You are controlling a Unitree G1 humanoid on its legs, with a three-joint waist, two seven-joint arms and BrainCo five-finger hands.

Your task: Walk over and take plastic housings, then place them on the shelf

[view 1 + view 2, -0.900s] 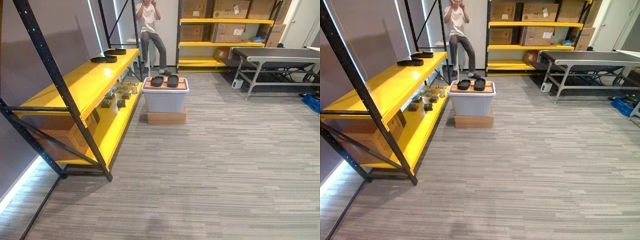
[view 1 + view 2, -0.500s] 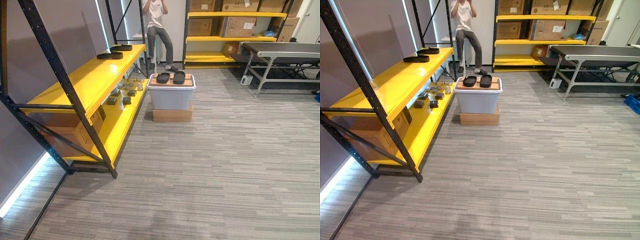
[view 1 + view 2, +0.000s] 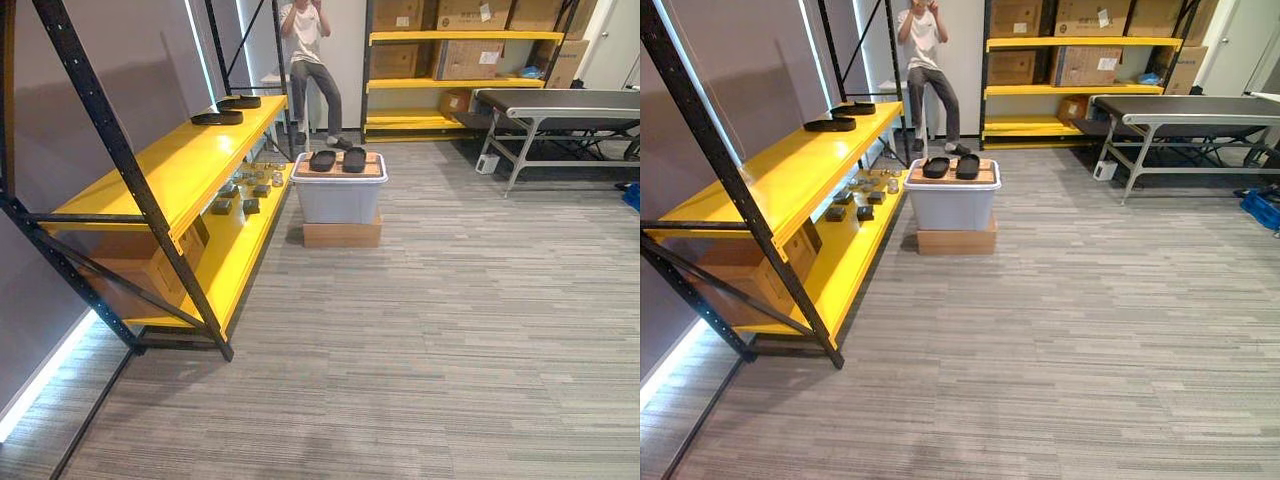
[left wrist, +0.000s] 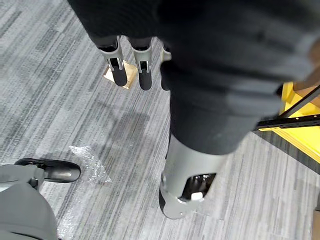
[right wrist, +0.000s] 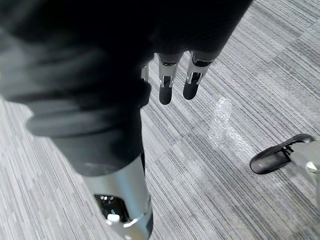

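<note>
Two black plastic housings (image 3: 338, 160) lie side by side on a wooden board on top of a white bin (image 3: 338, 200), a few steps ahead on the floor. Two more black housings (image 3: 218, 117) rest at the far end of the upper board of the yellow shelf (image 3: 160, 170) on my left. My left hand (image 4: 119, 70) hangs over the grey floor with straight fingers and holds nothing. My right hand (image 5: 166, 86) hangs the same way, fingers straight and empty. Both hands are far from the bin and the shelf.
The bin stands on a flat cardboard box (image 3: 342, 233). Small parts (image 3: 250, 185) lie on the shelf's lower board, and a cardboard box (image 3: 140, 265) sits on its near end. A person (image 3: 312, 55) stands at the back. A yellow rack with cartons (image 3: 460, 60) and a metal table (image 3: 560, 105) stand at the far right.
The whole view has swayed a little sideways and up and down, so the camera moved. The housings, bin and shelf have stayed where they were.
</note>
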